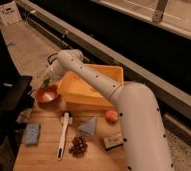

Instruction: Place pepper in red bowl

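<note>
The red bowl [46,95] sits at the far left corner of the wooden table [44,155], left of the yellow tub. My gripper [48,83] is at the end of the white arm, which reaches over the tub, and hangs just above the bowl's far rim. A small dark green piece, the pepper [45,82], shows at the gripper's tip, over the bowl's rim. The pepper is not held; whether it rests behind the bowl is not visible.
A big yellow tub [91,90] stands right of the bowl. A white brush [64,134], a blue sponge [31,134], a grey wedge [89,126], an orange ball [110,116], a dark cluster [79,146] and a brown block [113,141] lie on the table. Black furniture [6,97] stands left.
</note>
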`<state>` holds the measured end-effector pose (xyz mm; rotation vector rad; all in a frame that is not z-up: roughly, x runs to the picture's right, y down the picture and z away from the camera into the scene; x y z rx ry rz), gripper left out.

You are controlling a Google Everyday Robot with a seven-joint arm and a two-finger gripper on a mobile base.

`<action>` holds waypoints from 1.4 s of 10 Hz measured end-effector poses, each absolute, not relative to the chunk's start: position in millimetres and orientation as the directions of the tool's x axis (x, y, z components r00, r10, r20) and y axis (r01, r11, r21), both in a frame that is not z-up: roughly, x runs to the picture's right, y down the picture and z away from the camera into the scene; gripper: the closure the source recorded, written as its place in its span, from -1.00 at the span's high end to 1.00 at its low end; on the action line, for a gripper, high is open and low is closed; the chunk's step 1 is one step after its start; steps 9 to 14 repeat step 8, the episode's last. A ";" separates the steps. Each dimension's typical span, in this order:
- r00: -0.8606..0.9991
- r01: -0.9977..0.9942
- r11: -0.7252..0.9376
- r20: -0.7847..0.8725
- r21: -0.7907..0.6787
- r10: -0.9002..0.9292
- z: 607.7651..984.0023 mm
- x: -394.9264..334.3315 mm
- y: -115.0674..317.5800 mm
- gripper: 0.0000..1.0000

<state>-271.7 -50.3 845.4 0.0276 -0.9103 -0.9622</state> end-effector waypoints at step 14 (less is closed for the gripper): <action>0.250 0.690 0.605 0.654 0.397 -0.714 846.2 -268.4 -50.6 0.52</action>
